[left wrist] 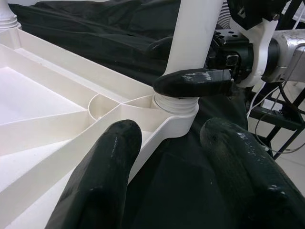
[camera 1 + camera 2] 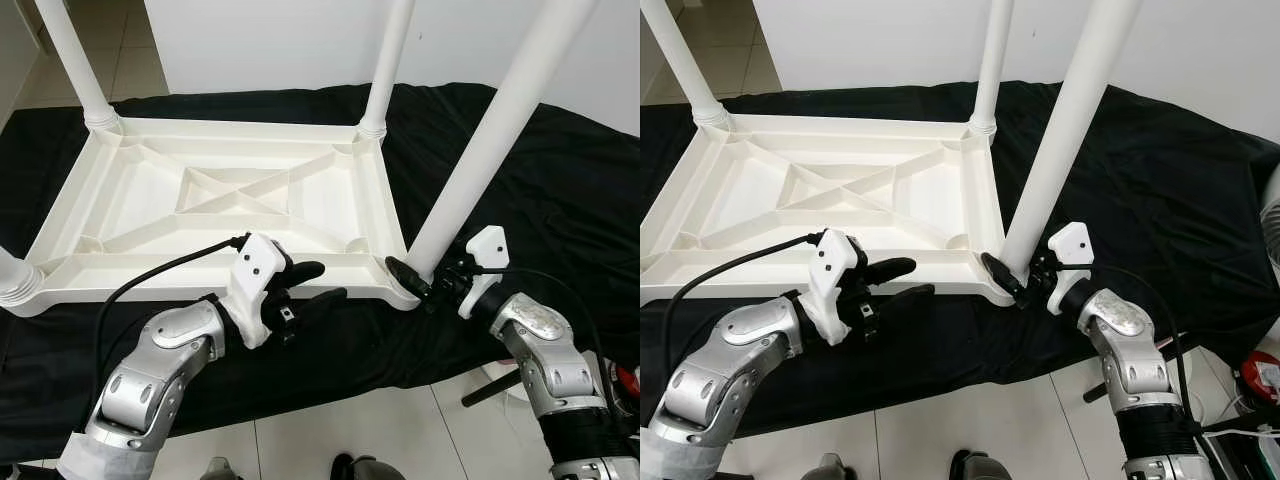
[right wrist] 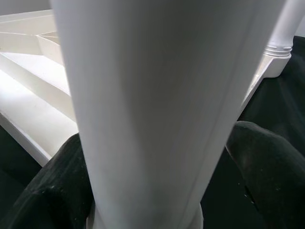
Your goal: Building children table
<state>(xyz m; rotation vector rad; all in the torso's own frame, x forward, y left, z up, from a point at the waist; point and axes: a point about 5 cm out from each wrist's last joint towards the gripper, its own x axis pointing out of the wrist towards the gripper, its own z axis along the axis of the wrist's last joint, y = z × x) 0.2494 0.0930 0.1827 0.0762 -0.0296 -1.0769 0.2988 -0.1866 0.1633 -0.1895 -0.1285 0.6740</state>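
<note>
A white plastic table top (image 2: 150, 285) lies upside down on a black cloth, ribbed underside facing up. Three legs stand in its corner sockets: the two far ones (image 2: 385, 60) (image 2: 75, 60) and the near-left one (image 2: 10, 275). The near-right leg (image 2: 490, 140) leans outward from its socket (image 1: 176, 102). My right gripper (image 2: 420, 275) is shut on this leg just above the socket, with black fingers (image 3: 52, 191) on both sides of it. My left gripper (image 2: 322, 283) hovers open at the table top's front rim, its fingers (image 1: 102, 176) pointing toward that corner.
The black cloth (image 2: 560, 200) covers a low surface that runs to a white wall behind. Tiled floor (image 2: 330, 440) lies in front of me, with my feet at the lower edge. A grey hose (image 2: 1270, 215) and a red item (image 2: 1260, 375) sit at the far right.
</note>
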